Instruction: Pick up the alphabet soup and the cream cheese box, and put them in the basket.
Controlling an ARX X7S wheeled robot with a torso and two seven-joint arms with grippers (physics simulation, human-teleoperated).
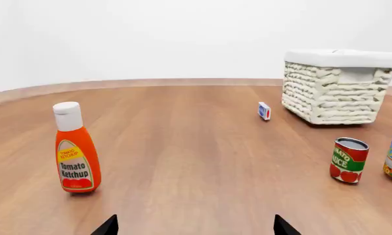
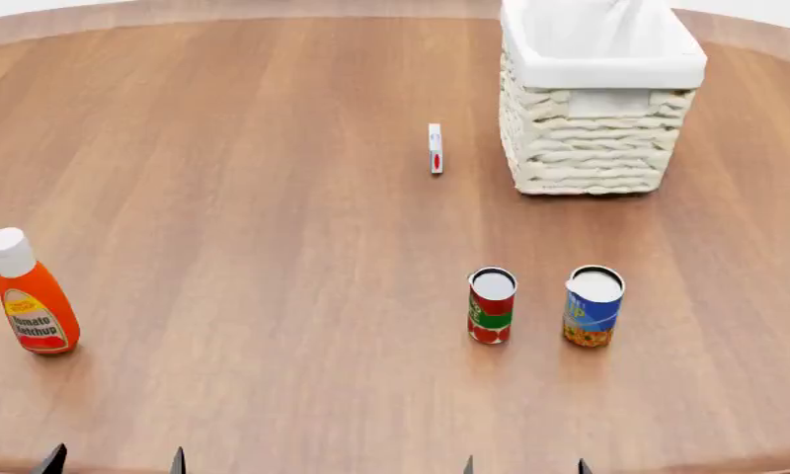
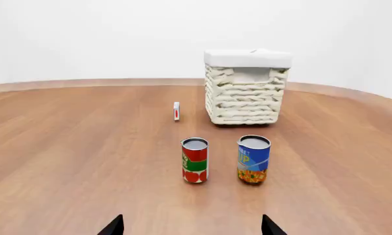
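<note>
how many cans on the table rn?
2. The alphabet soup and the red-and-green can stand side by side, apart, nearer the robot than the basket. None look hidden.

Round wooden table [image 2: 237, 197]: warm brown with lengthwise grain. Rectangular woven wicker basket [image 2: 587, 138]: cream-white weave, plain white cloth liner over the rim. Cylindrical alphabet soup can [image 2: 592, 306]: blue label, yellow lettering, orange-yellow lower band, white-silver top. Second cylindrical can [image 2: 492, 306]: red and green bands, red tomato pattern at the base, silver-grey top. Thin cream cheese box [image 2: 434, 148]: white with blue side and red dot. Plastic tomato ketchup bottle [image 2: 29, 296]: orange-red body, white cap, yellow-and-white label.
</note>
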